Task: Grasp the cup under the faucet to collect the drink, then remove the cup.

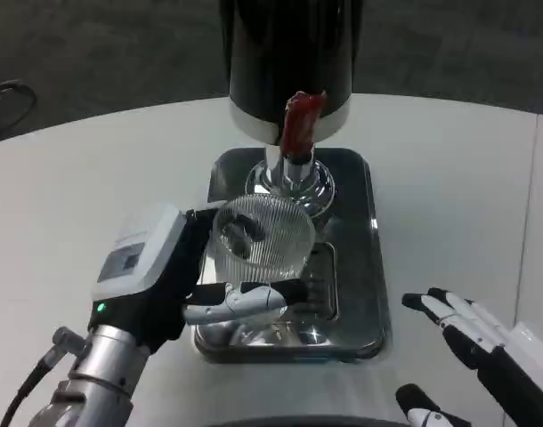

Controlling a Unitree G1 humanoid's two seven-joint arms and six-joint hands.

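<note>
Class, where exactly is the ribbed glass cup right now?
In the head view, the cup sits centre-left, held by the left hand over the metal drip tray, just below the red faucet handle.

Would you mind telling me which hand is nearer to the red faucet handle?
Left. The left hand holds the ribbed glass cup just below the red faucet handle; the right hand waits open beside the tray's near right corner.

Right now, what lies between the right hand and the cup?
In the head view, the dispenser's steel tray and bare white table lie between the right hand and cup.
</note>
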